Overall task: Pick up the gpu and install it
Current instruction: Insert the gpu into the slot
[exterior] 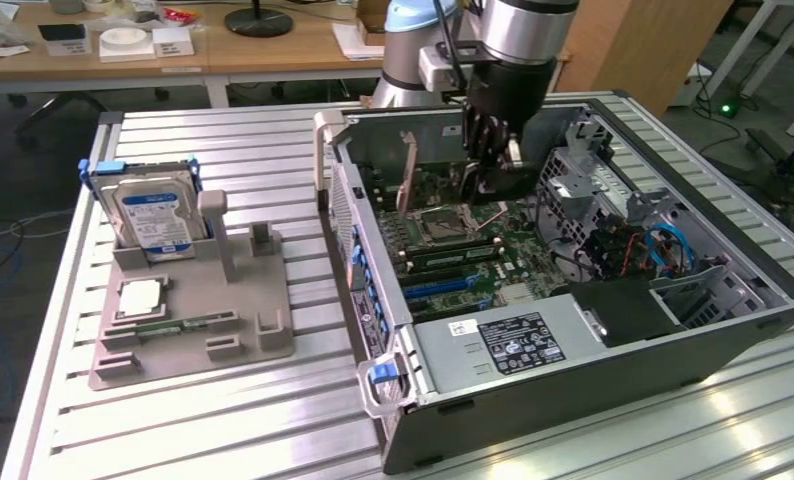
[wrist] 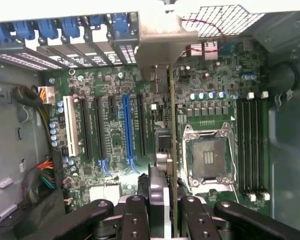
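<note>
The gpu (wrist: 168,125) shows edge-on in the wrist view as a thin dark board. Its pale beige bracket (wrist: 160,42) is held in the air, clear of the rear slot openings of the open computer case (exterior: 717,330). My gripper (wrist: 162,217) is shut on the card's near end, one black finger on each side. The card stands upright over the green motherboard (wrist: 110,90), between the blue slot (wrist: 126,130) and the CPU socket (wrist: 210,157). It is not seated in a slot. In the exterior view my gripper (exterior: 484,185) reaches down inside the case above the motherboard.
On the exterior view's left, a grey holder tray (exterior: 237,345) carries a silver hard drive with a blue label (exterior: 157,220), a CPU chip (exterior: 141,298) and a small green memory stick (exterior: 184,325). Case walls, a drive cage (exterior: 577,180) and cables (exterior: 657,250) crowd around the gripper.
</note>
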Robot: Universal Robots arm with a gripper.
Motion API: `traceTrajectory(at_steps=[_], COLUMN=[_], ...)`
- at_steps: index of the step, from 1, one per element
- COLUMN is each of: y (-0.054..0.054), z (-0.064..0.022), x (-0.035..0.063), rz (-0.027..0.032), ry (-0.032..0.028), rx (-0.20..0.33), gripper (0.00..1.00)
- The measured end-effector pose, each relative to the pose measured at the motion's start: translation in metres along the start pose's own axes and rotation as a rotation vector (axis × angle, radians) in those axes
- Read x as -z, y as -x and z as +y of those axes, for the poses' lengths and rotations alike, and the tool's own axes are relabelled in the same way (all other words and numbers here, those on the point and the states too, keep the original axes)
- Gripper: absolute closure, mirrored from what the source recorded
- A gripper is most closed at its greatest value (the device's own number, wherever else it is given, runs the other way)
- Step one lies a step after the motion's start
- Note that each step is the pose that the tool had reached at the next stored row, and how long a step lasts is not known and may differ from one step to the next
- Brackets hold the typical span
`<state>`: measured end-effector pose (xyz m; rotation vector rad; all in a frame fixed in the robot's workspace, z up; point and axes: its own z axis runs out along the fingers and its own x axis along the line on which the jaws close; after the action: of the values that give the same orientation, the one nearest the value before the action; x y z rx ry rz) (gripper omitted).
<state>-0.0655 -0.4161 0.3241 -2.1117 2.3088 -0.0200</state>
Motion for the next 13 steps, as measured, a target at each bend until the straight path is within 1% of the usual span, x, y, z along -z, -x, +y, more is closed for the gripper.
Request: traceTrajectory(at_steps=[4,7,13], y=[-0.0035,-0.0055,-0.0061], z=[-0.0001,-0.0003,-0.0003], x=[-0.0039,-0.0051,-0.0101], rz=[-0.0010,-0.0011,-0.0018], ry=[0.0000,0.0001,0.0000], rx=[0.008,0.019,0.030], gripper=[0.71,0.71,0.71])
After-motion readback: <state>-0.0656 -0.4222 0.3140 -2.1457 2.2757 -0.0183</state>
